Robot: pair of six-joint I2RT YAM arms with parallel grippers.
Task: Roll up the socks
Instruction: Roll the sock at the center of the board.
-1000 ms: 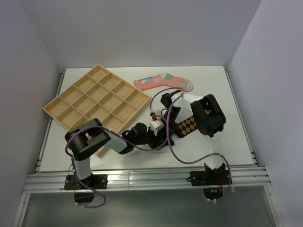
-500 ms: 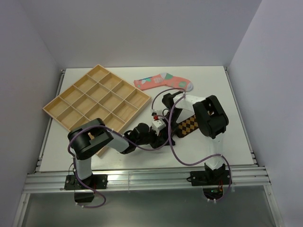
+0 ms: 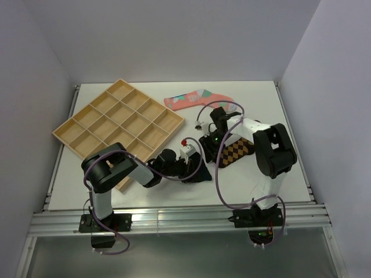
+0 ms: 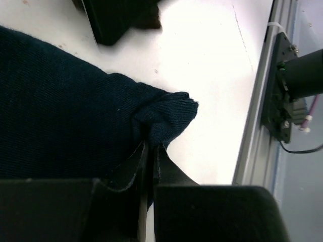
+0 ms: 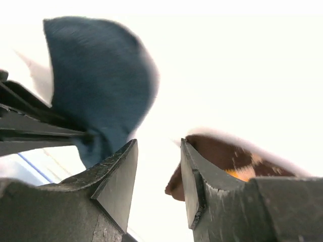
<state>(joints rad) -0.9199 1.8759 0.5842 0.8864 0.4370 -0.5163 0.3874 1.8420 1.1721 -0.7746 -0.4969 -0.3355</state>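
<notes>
- Pulling back across the table (image 3: 261, 104), our right pincer (image 5: 159, 151) has let go and stands parted, empty.
- We see the diamond sock (image 3: 235, 152) lying flat just beside it, unrolled.
- Our left pincer (image 4: 150, 151) clamps the navy sock (image 4: 75, 101) by a corner, so we judge rolling falls to it.

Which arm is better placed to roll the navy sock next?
Left: the left gripper is pinched shut on the navy sock; the right gripper is open, empty, by the diamond-patterned sock.

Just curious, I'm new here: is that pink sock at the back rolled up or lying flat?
Flat: the pink sock lies stretched out on the table, no roll visible.
</notes>
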